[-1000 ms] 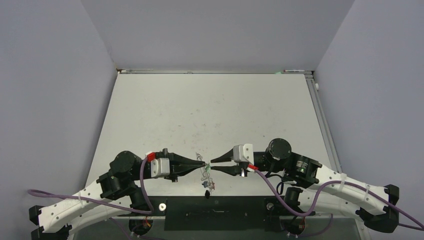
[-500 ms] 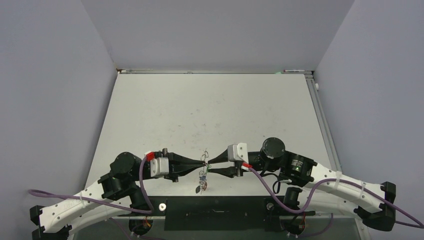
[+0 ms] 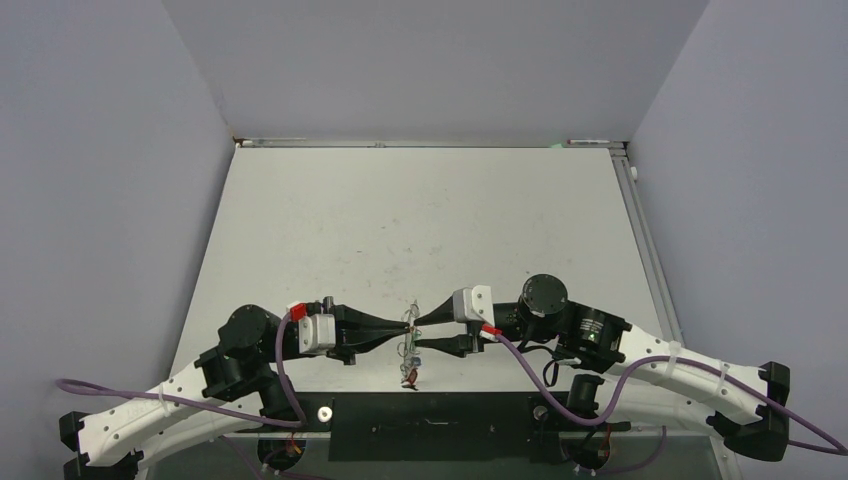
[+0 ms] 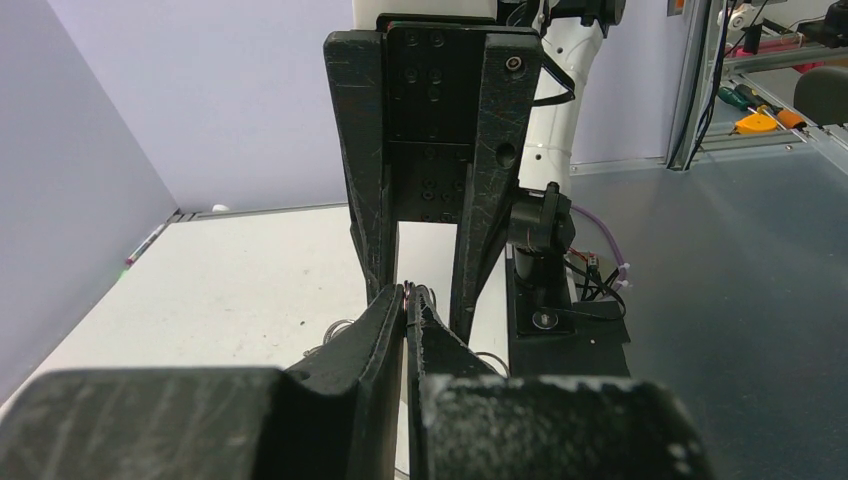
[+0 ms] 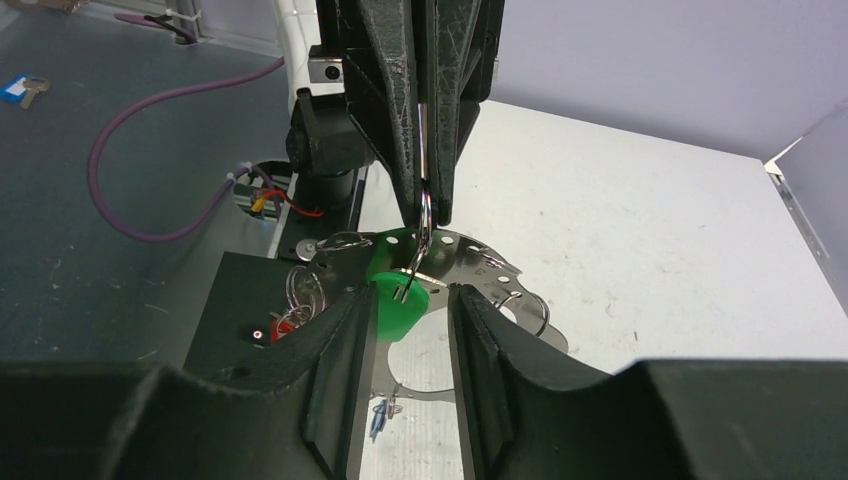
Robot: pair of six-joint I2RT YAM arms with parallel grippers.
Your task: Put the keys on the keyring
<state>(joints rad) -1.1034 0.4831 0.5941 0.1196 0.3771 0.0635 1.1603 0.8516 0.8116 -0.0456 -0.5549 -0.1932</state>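
Right end effector (image 3: 420, 335) closer to my left end effector (image 3: 402, 327) than earlier. Left pinched shut on split ring (image 5: 425, 215), keeping keyring (image 5: 470, 262) hung above table (image 3: 400, 220) for threading. Right partly open, straddling green tag (image 5: 398, 300), gripping nothing.

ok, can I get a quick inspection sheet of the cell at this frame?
Surface: white table, faint scuffs.
Job's things: keyring between the claws; green tag, red tag and blue tag clustered at it.
Clutter: marker pen at the table's back edge; hand tools off the table.
Grippers: left claw shut on a split ring; right claw open, either side of the green tag.
Cables: purple cable on each arm, away from the claws.
Surroundings: lilac walls; a blue-tagged key lies off the table.
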